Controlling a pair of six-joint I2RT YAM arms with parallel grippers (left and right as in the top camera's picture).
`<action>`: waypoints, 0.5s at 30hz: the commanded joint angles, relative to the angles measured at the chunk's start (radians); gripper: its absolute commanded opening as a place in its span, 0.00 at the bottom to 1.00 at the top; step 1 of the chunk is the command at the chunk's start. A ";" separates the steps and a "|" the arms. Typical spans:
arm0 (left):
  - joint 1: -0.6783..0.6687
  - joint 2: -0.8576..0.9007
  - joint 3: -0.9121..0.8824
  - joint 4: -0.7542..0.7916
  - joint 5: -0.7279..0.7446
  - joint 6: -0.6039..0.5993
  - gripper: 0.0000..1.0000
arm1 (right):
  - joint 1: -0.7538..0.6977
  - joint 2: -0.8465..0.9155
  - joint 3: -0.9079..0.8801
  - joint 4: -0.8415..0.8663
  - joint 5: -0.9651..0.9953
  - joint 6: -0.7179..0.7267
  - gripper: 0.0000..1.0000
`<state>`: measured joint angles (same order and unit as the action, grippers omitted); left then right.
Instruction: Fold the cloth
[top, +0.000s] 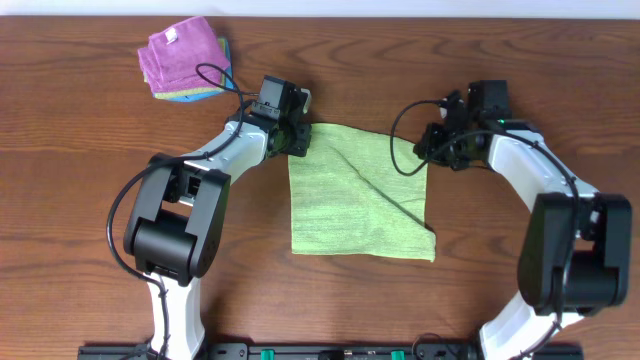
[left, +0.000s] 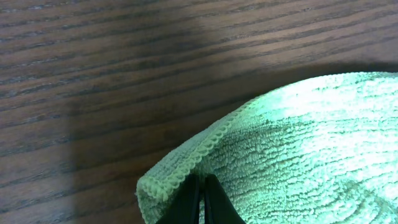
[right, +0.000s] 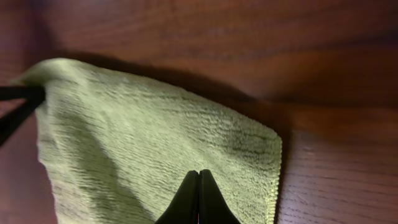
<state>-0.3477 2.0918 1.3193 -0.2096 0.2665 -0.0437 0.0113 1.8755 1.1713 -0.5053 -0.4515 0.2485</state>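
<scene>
Tabletop (top: 80, 150): dark brown wood grain, carrying everything here; a pale strip runs along its far edge.
Left arm (top: 180, 215): white and black, rising from the near edge and reaching toward the cloth's far left corner; it lies between the cloth stack and the green cloth.
Right arm (top: 560, 230): same build, curving in from the right side toward the cloth's far right corner.
The cloth (top: 350, 200): lime-green ribbed microfibre, spread in the middle of the tabletop between the two arms, with a diagonal crease running from the far edge to the near right corner; its near edge lies flat.
Cloth stack (top: 183, 60): folded pile in the far left area, well apart from the green cloth; a purple cloth lies on top, with blue and yellow-green layers showing beneath.
Base rail (top: 330, 352): black bar along the near edge between the arm bases.
Left tool (left: 200, 186): closed, fingers together and gripping the cloth at its hemmed far left corner, which is raised off the wood.
Right tool (right: 198, 180): closed, fingertips hovering near the cloth's far right corner; a shadow shows under the fabric's edge.
Cable (top: 215, 75): black loop off the left arm's wrist, curling just beside the stack.
White tag (top: 171, 38): small, on the purple cloth.
</scene>
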 joint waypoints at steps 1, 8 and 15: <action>0.000 0.031 0.005 -0.015 0.023 0.018 0.06 | 0.026 0.013 0.028 -0.009 0.014 -0.037 0.02; 0.000 0.031 0.005 -0.014 0.022 0.018 0.06 | 0.042 0.018 0.028 -0.035 0.073 -0.041 0.02; 0.000 0.031 0.005 -0.015 0.023 0.018 0.06 | 0.053 0.030 0.028 -0.037 0.127 -0.052 0.02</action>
<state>-0.3477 2.0918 1.3193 -0.2115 0.2790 -0.0437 0.0494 1.8881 1.1790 -0.5396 -0.3565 0.2165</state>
